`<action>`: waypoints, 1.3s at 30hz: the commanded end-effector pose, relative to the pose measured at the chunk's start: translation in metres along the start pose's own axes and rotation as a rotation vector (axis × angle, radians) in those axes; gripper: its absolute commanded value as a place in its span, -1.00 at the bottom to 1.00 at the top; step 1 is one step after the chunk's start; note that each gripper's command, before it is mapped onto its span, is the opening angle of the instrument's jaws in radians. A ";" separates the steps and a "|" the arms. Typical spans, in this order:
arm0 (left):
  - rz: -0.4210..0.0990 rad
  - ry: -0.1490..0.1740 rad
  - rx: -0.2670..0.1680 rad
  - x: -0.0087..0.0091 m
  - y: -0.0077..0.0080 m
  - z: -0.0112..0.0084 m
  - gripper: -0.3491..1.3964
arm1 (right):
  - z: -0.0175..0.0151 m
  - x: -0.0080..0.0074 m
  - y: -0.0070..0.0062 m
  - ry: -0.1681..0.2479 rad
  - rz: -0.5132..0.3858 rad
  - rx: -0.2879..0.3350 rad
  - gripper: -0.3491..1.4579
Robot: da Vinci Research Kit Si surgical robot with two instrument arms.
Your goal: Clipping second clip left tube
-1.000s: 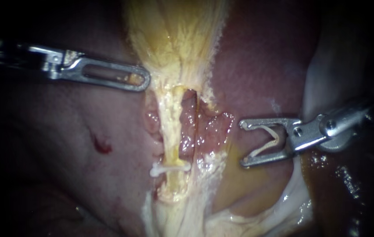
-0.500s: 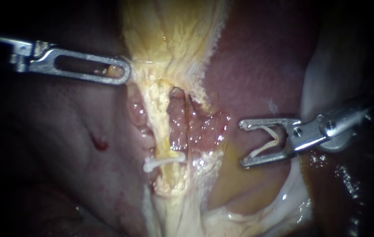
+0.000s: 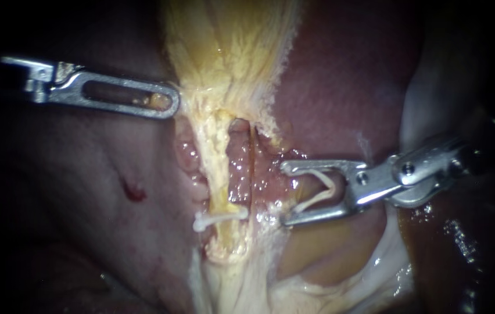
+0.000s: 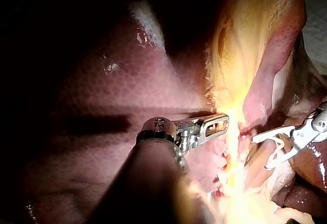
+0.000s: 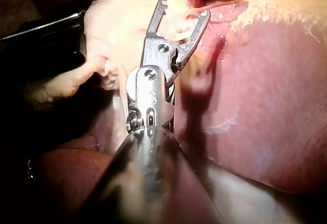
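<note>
End effector of my right instrument (image 3: 283, 194) grasps an open clip (image 3: 319, 190) just right of the left tube (image 3: 218, 168), which is probably soft, slippery and easily torn and best straddled on the far side of its closed clip (image 3: 219, 217).

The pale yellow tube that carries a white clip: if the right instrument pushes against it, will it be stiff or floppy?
Probably soft and floppy: the tube looks thin and stringy. Likely slippery, since the tissue around it glistens wet. It may tear easily, so the right instrument, which holds an open clip, should press gently.
</note>
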 end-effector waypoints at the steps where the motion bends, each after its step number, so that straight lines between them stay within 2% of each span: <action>1: 0.001 0.000 0.001 0.0000 0.0001 0.0000 -1.00 | 0.0005 0.0000 0.0000 0.001 0.002 0.004 -0.07; 7: 0.001 0.000 0.000 0.0000 0.0000 0.0001 -1.00 | 0.0030 -0.0006 0.0001 0.007 0.013 0.007 -0.07; 16: 0.001 0.001 0.002 0.0000 0.0000 0.0001 -1.00 | 0.0052 -0.0038 0.0011 0.010 0.056 0.014 -0.07; 25: 0.000 0.001 0.002 0.0001 -0.0002 0.0001 -1.00 | 0.0055 -0.0065 0.0029 0.011 0.100 0.013 -0.07; 30: 0.000 0.003 0.004 0.0001 -0.0003 0.0001 -1.00 | 0.0054 -0.0070 0.0033 0.011 0.104 0.014 -0.07; 39: 0.000 0.002 0.004 0.0001 -0.0003 0.0001 -1.00 | 0.0062 -0.0064 0.0031 0.025 0.138 0.043 -0.07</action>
